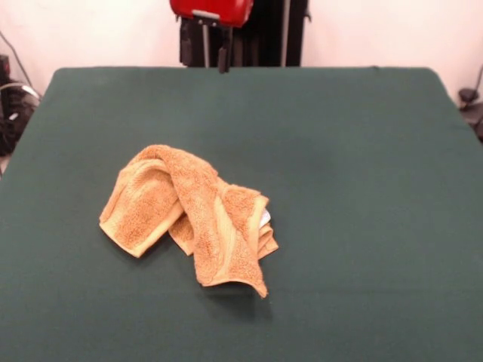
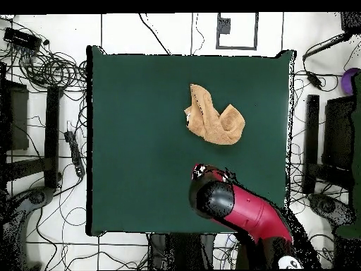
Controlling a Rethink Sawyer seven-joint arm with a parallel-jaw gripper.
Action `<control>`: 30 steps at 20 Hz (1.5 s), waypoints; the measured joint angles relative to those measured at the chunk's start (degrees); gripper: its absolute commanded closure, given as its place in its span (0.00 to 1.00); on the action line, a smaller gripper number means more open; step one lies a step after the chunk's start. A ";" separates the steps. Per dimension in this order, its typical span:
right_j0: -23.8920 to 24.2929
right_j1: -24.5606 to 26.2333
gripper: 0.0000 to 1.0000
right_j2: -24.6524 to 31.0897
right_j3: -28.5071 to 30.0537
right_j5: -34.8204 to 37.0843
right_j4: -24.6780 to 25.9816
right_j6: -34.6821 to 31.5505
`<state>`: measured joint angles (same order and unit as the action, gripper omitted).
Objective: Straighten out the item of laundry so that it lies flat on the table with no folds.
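- On the green worktop (image 1: 362, 188) we see the towel (image 1: 192, 215) lying crumpled, a little left of centre in the front view and nearer the camera than the robot.
- Seen from overhead, we find the towel (image 2: 213, 116) in the half of the worktop (image 2: 134, 141) away from the robot's base, right of centre.
- We note it is bunched into a rough arch: one thick fold runs from the upper left down to a hanging corner at the lower right in the front view, and a flatter flap spreads out on the left beneath it.
- We can make out lighter woven bands along several edges and a small white tag (image 1: 265, 219) peeking out at the right side of the heap.
- We see the arm (image 2: 243, 208) drawn back over the base side of the worktop, well apart from the towel and not touching it.
- From the front we see only the red head of the arm at the top edge, with the jaws (image 1: 213, 49) showing as dark tips hanging just above the far rim of the worktop.
- We cannot tell whether the jaws stand wide or narrow; they hold nothing that we can see.
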<state>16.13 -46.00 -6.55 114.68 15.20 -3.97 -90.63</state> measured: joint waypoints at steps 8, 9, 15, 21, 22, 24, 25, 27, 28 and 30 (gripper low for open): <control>5.30 2.04 0.00 4.36 0.80 -1.63 -0.14 0.00; 5.68 2.65 0.00 4.72 0.87 -1.88 -0.15 0.00; 7.52 5.67 0.00 7.31 2.40 -3.64 -0.15 0.00; 9.12 5.13 0.00 9.33 9.00 -8.30 0.21 0.00; 9.43 5.10 0.00 9.53 9.94 -9.17 0.50 0.00; 10.73 5.18 0.00 10.01 12.93 -12.40 1.63 0.00; 11.55 5.38 0.00 10.07 14.60 -14.40 2.42 0.00; 13.75 6.47 0.00 10.01 18.68 -19.81 5.14 0.00; 14.47 7.00 0.00 10.00 19.86 -21.49 6.14 0.00; 16.20 8.62 0.00 9.82 22.34 -25.02 8.58 0.00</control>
<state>32.34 -37.38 3.27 137.02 -9.82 4.61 -90.63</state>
